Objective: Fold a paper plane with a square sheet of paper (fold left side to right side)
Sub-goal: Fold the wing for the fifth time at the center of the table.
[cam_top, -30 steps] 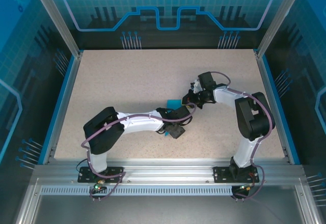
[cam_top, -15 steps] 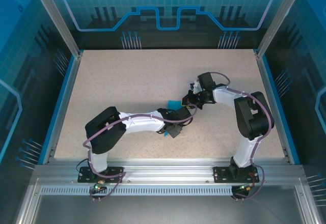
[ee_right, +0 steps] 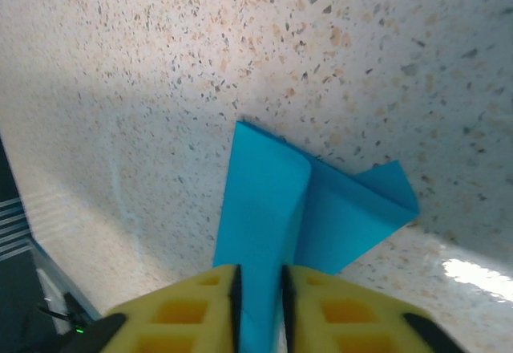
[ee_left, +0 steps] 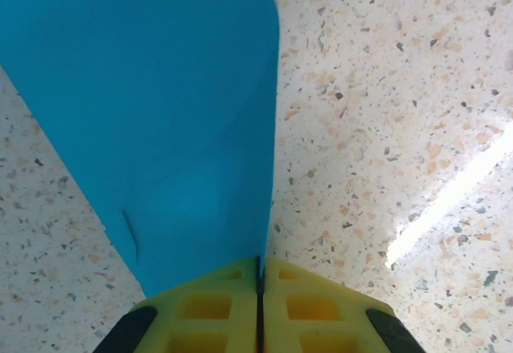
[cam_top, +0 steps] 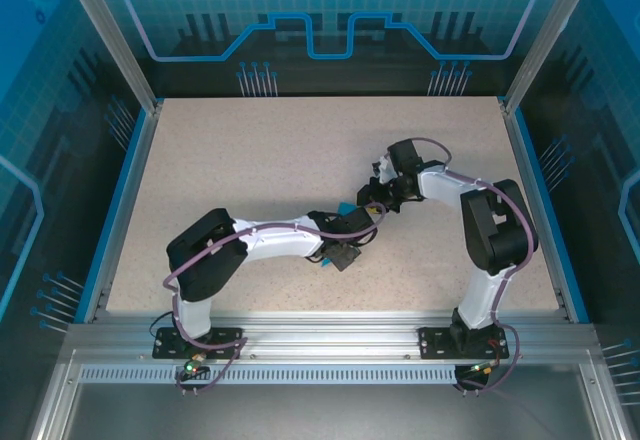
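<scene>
Paper sheet [ee_left: 160,112] | left gripper [ee_left: 259,271] now pinches it | right gripper [ee_right: 258,281] seemingly loosened

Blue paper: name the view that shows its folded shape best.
Right wrist view: the blue paper shows its point, crease and side flap. The left wrist view crops it to one flat panel in the left gripper. In the top external view the arms cover nearly all of it.

Left arm [cam_top: 270,240] and right arm [cam_top: 490,230] bend inward, wrists nearly meeting.
Left fingers [ee_left: 212,305] pinched shut on paper [ee_left: 160,112]; right fingers [ee_right: 188,309] slightly parted.
</scene>
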`<action>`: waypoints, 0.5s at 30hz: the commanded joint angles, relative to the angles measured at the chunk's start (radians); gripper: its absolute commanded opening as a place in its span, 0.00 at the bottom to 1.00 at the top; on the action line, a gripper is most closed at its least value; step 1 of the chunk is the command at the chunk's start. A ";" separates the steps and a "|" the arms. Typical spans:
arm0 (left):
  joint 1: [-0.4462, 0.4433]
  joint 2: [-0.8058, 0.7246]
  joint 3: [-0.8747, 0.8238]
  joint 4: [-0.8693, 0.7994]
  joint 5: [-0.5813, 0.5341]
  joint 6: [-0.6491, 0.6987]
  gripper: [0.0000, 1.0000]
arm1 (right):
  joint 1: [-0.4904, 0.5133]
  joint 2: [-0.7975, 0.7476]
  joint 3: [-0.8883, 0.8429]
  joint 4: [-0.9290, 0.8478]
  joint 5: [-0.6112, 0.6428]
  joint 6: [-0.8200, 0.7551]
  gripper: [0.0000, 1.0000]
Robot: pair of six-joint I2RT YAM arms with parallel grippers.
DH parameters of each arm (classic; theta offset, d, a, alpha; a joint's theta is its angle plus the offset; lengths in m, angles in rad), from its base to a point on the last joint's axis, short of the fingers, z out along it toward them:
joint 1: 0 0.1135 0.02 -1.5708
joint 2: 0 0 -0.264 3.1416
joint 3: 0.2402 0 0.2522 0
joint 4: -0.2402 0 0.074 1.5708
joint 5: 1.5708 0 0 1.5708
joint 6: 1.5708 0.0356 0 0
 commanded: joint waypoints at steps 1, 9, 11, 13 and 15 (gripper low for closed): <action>0.029 -0.015 0.024 -0.011 0.106 -0.003 0.09 | -0.019 -0.081 0.020 -0.056 0.087 -0.046 0.37; 0.093 0.019 0.070 -0.025 0.288 0.001 0.08 | -0.078 -0.275 -0.125 -0.070 0.271 -0.063 0.61; 0.109 0.029 0.080 -0.029 0.334 0.002 0.08 | -0.085 -0.322 -0.176 -0.047 0.294 -0.064 0.65; 0.131 0.037 0.084 -0.020 0.398 -0.005 0.08 | -0.085 -0.366 -0.234 -0.015 0.290 -0.063 0.67; 0.154 0.043 0.084 -0.008 0.454 -0.017 0.08 | -0.084 -0.402 -0.290 0.023 0.278 -0.058 0.68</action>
